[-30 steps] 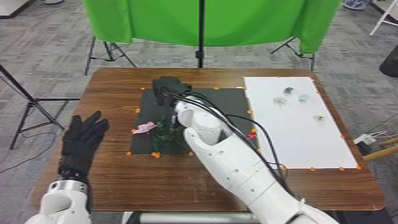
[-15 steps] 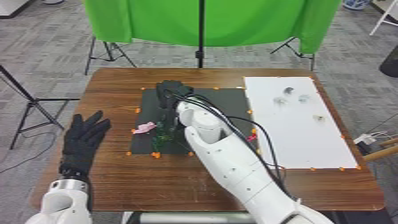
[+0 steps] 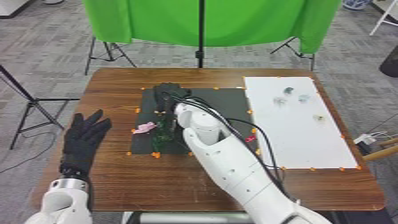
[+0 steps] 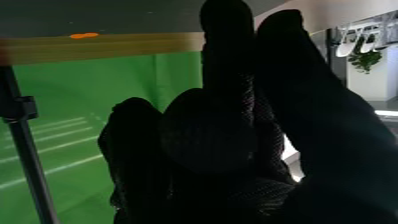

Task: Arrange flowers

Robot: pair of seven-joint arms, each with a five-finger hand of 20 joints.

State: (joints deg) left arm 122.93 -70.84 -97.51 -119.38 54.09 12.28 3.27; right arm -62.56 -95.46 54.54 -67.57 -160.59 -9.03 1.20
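Observation:
My right hand [image 3: 167, 93] is over the far left part of the dark mat [image 3: 226, 100], its fingers loosely extended. In the right wrist view the glove of that hand [image 4: 213, 145] has fingers pointing up, with no flower visible between them. A pink flower [image 3: 145, 128] lies at the mat's left side, beside green stems and leaves [image 3: 162, 139]. A red flower [image 3: 250, 137] lies right of my forearm. Small clear vessels [image 3: 289, 90] stand on the white board [image 3: 298, 145]. My left hand [image 3: 84, 140] is held open above the table's left.
Orange markers [image 3: 155, 155] edge the mat and board. Black cables [image 3: 235, 120] run along my right arm, which crosses the mat's right part. Beyond the table's far edge are a green cloth [image 3: 151, 22] and a stand pole [image 3: 201, 50].
My right hand has shifted slightly back toward the robot over the mat, with its forearm following. The left hand and the pink flower have stayed in place.

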